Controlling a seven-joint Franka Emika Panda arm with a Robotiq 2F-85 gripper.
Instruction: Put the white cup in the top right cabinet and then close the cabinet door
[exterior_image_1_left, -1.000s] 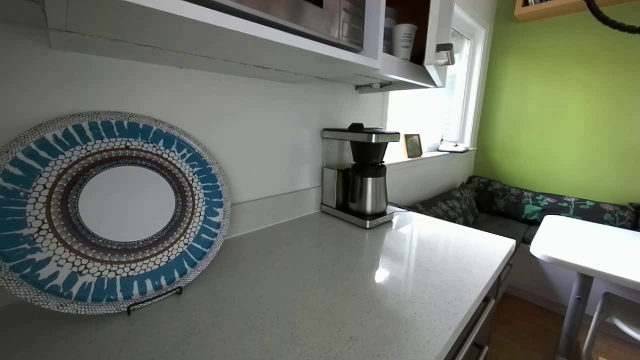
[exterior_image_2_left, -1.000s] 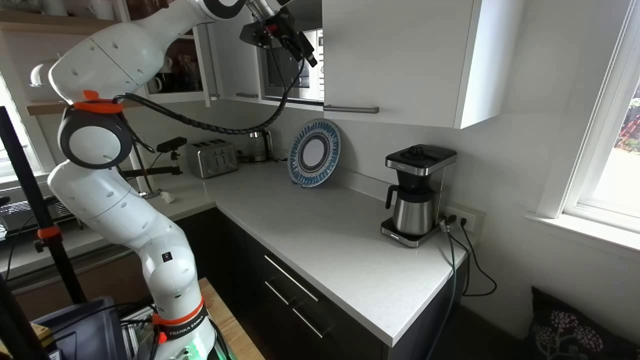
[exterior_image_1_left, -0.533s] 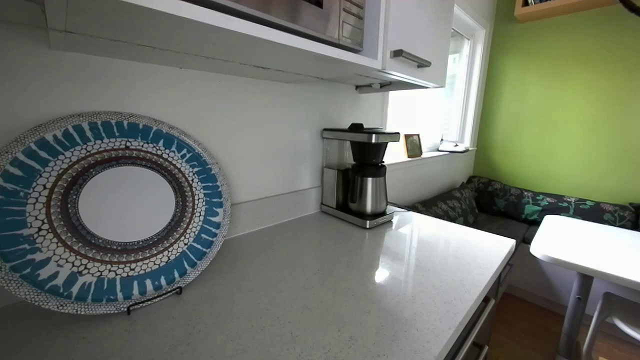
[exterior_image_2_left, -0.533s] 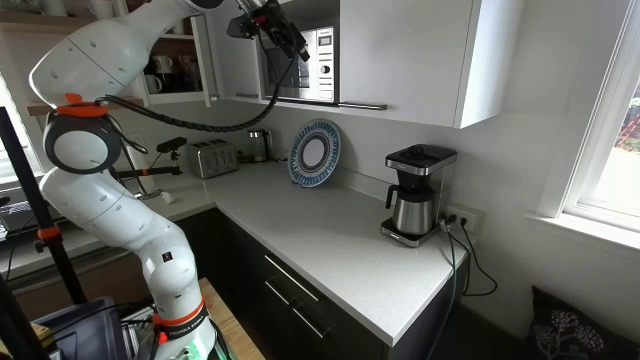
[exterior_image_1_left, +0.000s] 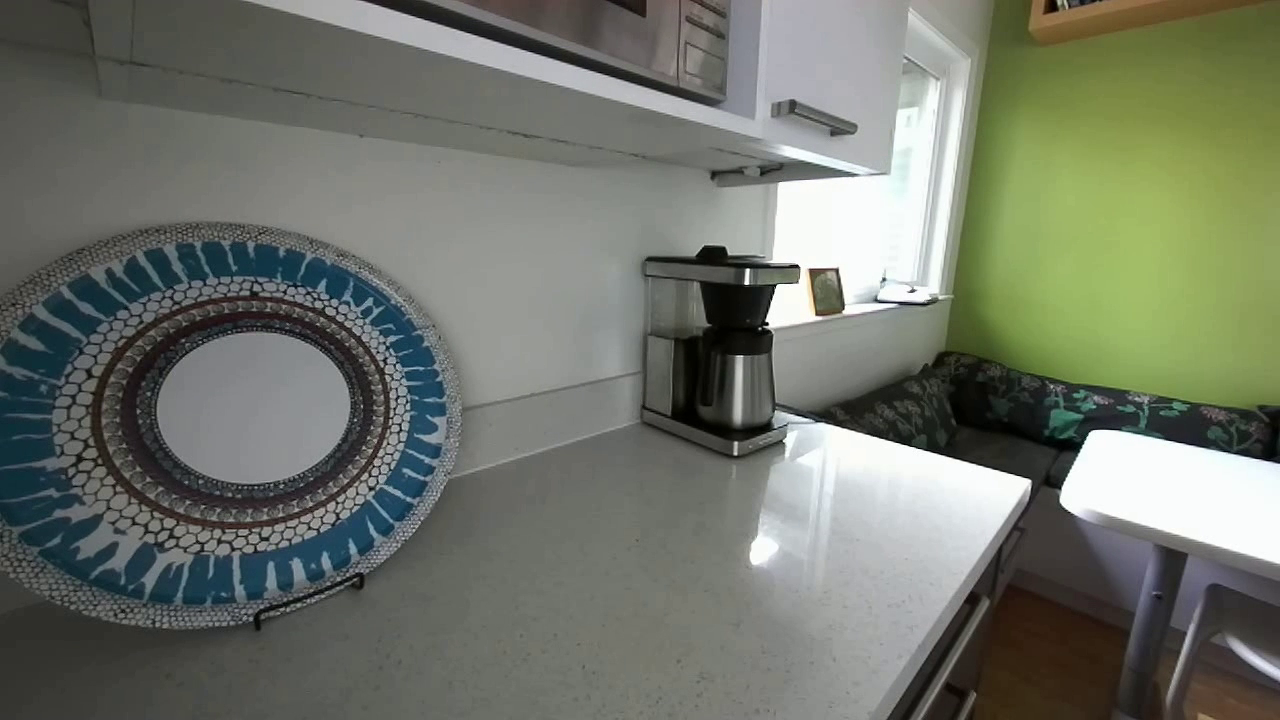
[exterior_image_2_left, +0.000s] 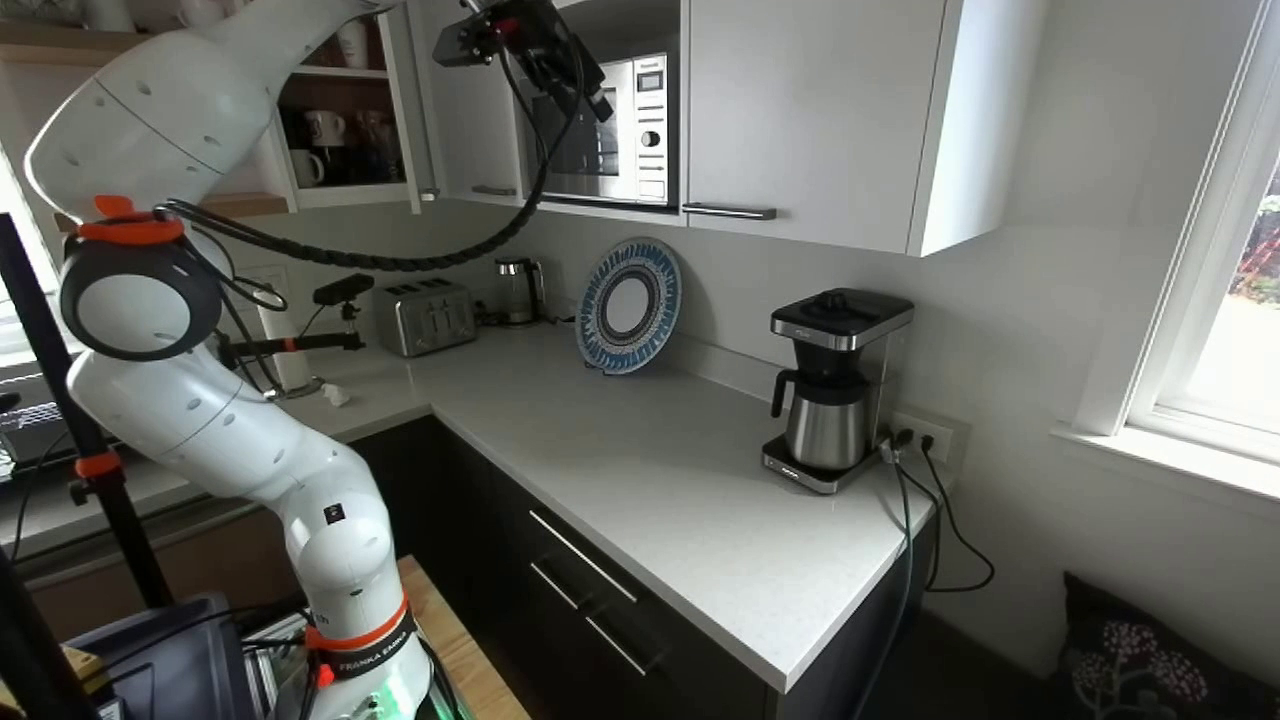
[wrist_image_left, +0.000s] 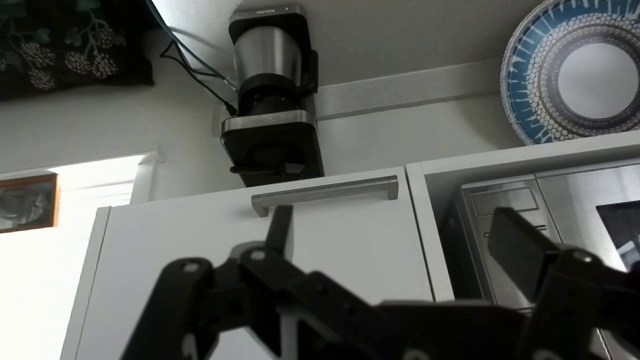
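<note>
Above the counter (exterior_image_2_left: 620, 440), the cabinet door (exterior_image_2_left: 815, 115) faces outward, upright

Beyond the fingers (wrist_image_left: 520, 250), the flat white cabinet door (wrist_image_left: 350, 240), a grey bar handle (wrist_image_left: 325, 192) along its lower edge, stands upright and closed across the front of the white top right cabinet (exterior_image_2_left: 978, 130).

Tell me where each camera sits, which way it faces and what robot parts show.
Wrist view: on the wrist, facing the cabinet door, scene inverted; open gripper shows.
In an exterior view: out in the room, facing the counter and cabinet door; arm and gripper.
In an exterior view: just above the counter, looking along it past the plate to the coffee maker; no arm.
Both exterior views share the plate, coffee maker and cabinet door.
</note>
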